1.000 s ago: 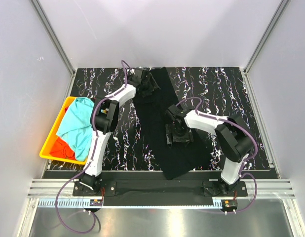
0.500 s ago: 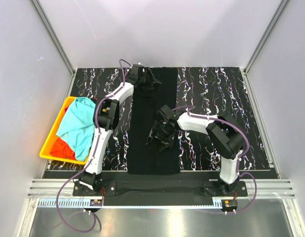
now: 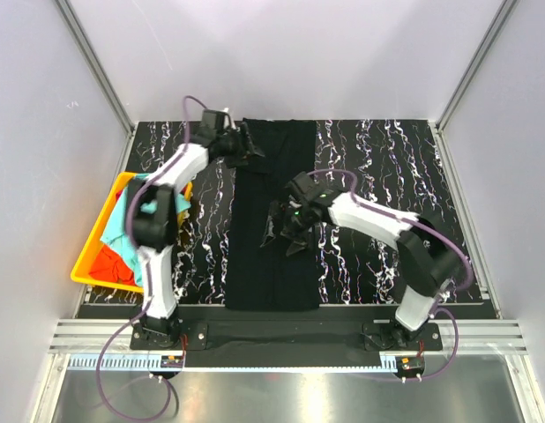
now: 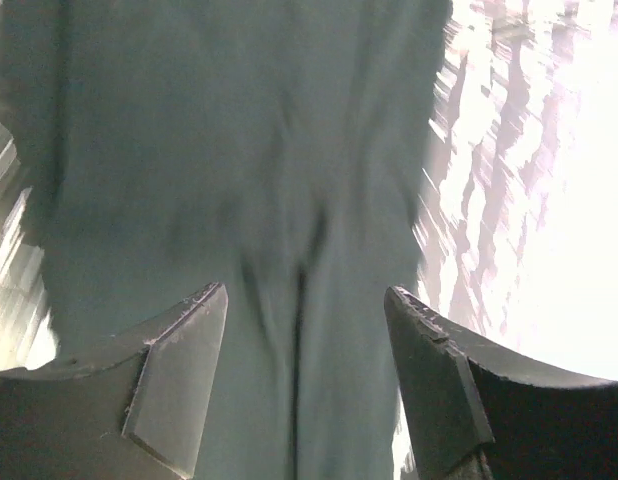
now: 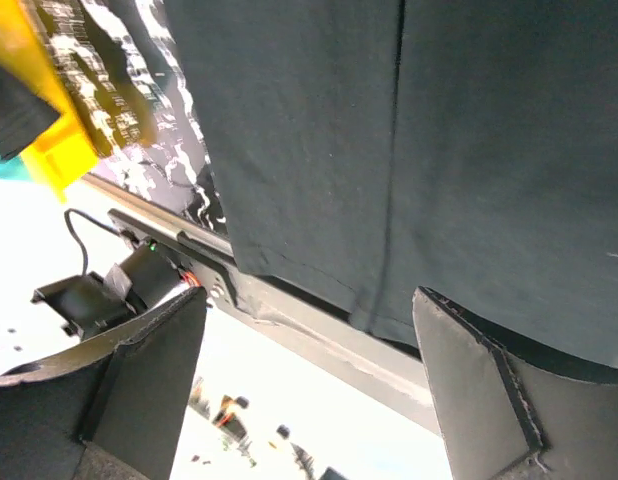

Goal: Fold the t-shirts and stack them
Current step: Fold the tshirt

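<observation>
The large black t-shirt (image 3: 274, 264) lies flat as a long narrow strip running from the far edge of the table to the near edge. My left gripper (image 3: 247, 147) is open and empty just above the strip's far left corner; the left wrist view shows its jaws (image 4: 304, 300) spread over black cloth (image 4: 239, 150). My right gripper (image 3: 285, 232) is open and empty above the middle of the strip; the right wrist view (image 5: 307, 300) shows the shirt's near hem (image 5: 439, 130). A turquoise t-shirt (image 3: 121, 231) and an orange-red t-shirt (image 3: 109, 262) lie crumpled in the bin.
A yellow plastic bin (image 3: 85, 274) stands at the table's left edge, partly behind my left arm; it also shows in the right wrist view (image 5: 51, 150). The black marbled table (image 3: 387, 176) is bounded by walls at the sides and back.
The black shirt went from a skewed spread to a straight narrow strip. My left arm swung left to the strip's far left corner. My right gripper moved left over the middle.
</observation>
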Tool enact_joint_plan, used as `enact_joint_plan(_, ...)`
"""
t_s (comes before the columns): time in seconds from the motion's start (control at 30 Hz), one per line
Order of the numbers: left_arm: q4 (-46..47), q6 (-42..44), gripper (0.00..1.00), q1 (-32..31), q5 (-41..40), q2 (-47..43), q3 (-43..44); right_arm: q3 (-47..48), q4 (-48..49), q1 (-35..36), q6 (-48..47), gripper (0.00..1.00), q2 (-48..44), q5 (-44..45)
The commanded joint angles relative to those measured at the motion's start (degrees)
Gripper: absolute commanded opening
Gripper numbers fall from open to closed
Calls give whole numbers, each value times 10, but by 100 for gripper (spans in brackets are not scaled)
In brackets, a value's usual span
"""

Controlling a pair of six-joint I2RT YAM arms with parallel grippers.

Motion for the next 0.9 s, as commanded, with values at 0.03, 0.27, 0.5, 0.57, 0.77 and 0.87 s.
enact_joint_plan(0.03,-9,61,69,-3,-10,-269,-173,-52,-40,-37,-110,89,-108,34)
enact_joint_plan(0.27,-111,41,70,-56,-116,-550,-468,-215,-16,-54,-101,80,-234,7)
enact_joint_plan(0.5,-162,-46,68,-90,-140,-707,-670,-329,11,-78,-41,65,-323,-10)
enact_joint_plan(0.57,-172,-56,67,-89,-143,-715,-683,-340,12,-87,-36,63,-336,-11)
enact_joint_plan(0.77,-178,-72,68,-90,-124,-676,-710,-392,77,-91,-2,54,-297,-53)
enact_joint_plan(0.87,-175,-89,66,-93,-94,-668,-731,-411,107,-91,15,45,-269,-79)
